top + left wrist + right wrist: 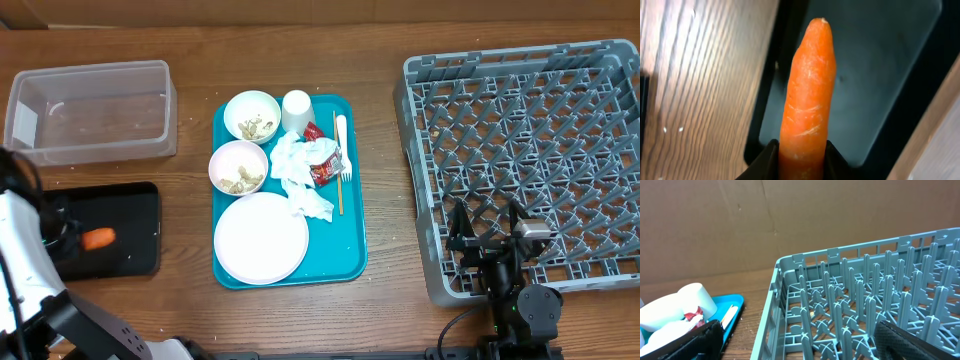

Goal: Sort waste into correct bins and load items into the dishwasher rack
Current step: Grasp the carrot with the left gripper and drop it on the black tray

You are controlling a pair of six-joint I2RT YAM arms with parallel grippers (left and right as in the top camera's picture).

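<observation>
My left gripper [802, 150] is shut on the thick end of an orange carrot [807, 90] and holds it over the black tray [880, 65]. In the overhead view the carrot [98, 238] is above the left part of the black tray [135, 215]. The clear tub [90, 110] stands behind it. The teal tray [350, 230] holds a plate [260, 238], two bowls with beige scraps [252, 116] [238, 167], a cup [297, 108], napkins [300, 175], a red-and-white wrapper [325, 162], a fork [342, 145] and a stick [337, 185]. My right gripper [805, 340] is open and empty over the front left corner of the grey rack [520, 130].
The rack's left wall [775, 295] rises just under my right gripper, with upright pegs beyond it. A brown cardboard wall [765, 220] backs the table. Bare wood lies between the teal tray and the rack [385, 200].
</observation>
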